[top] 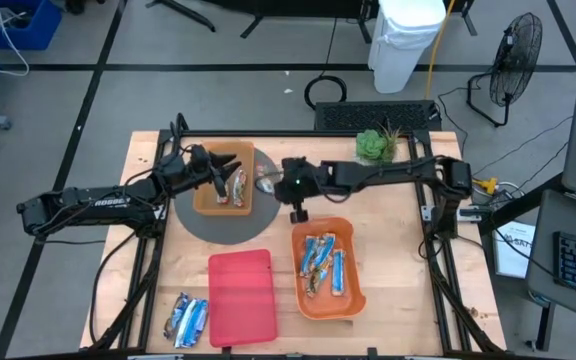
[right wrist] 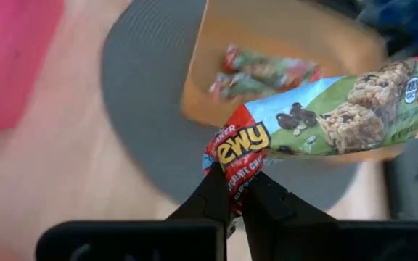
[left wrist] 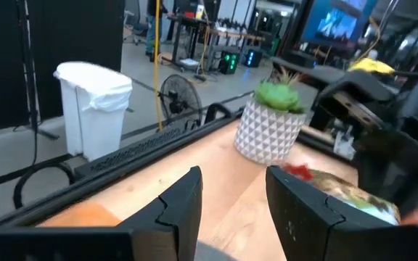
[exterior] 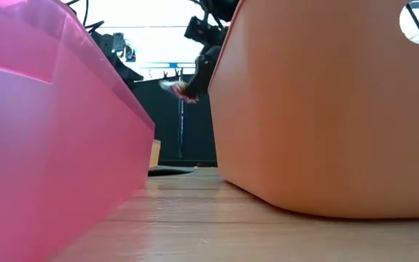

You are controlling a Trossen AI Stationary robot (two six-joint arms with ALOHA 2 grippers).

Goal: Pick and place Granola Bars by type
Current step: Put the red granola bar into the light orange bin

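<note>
Right pincer (right wrist: 231,190) pinches the end of a red-and-green granola bar (right wrist: 325,116), lifted above the grey mat (right wrist: 140,101) beside the tan tray (top: 223,180). Left pincer (left wrist: 231,199) hangs parted, holding nothing, over that tray.

The granola bar (right wrist: 325,116) in the right wrist view has big yellow letters on its red end that read "EWY". Small white letters just above them look like "AKER". More small words are under them, and they can be read only in part, like "OLATE CH". White letters are on the left arm (top: 98,203), too blurry to read.
</note>
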